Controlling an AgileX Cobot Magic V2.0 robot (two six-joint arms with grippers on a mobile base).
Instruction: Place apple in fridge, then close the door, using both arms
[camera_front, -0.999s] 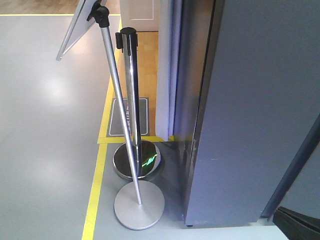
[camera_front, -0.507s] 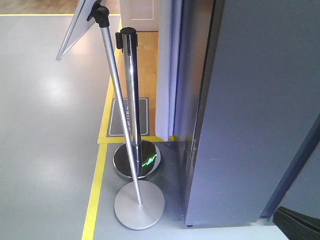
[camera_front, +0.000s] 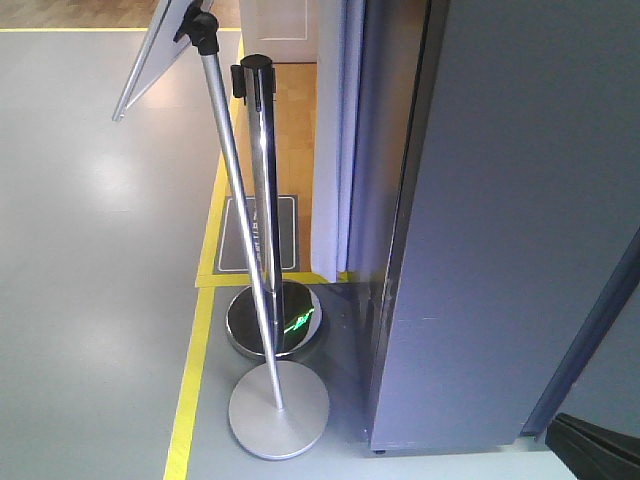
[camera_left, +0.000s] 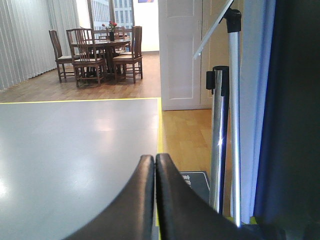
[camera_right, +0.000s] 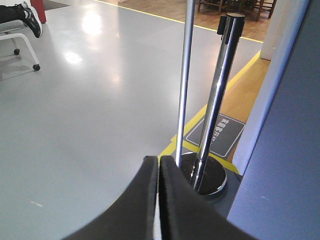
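The apple is out of view in every view. The fridge (camera_front: 520, 220) fills the right side of the front view as a tall dark grey matte wall; no white interior shows, and I cannot tell the door apart from the cabinet. In the left wrist view the fridge (camera_left: 295, 115) is a dark strip at the right edge. My left gripper (camera_left: 154, 159) is shut with nothing between its fingers. My right gripper (camera_right: 158, 161) is also shut and empty, with the grey fridge face (camera_right: 285, 165) to its right.
A slanted sign board on a thin pole with a round grey base (camera_front: 278, 408) and a chrome stanchion (camera_front: 262, 200) stand just left of the fridge. Yellow floor tape (camera_front: 185, 400) and a dark mat (camera_front: 258, 235) lie beside them. A dining table with chairs (camera_left: 97, 55) stands far back.
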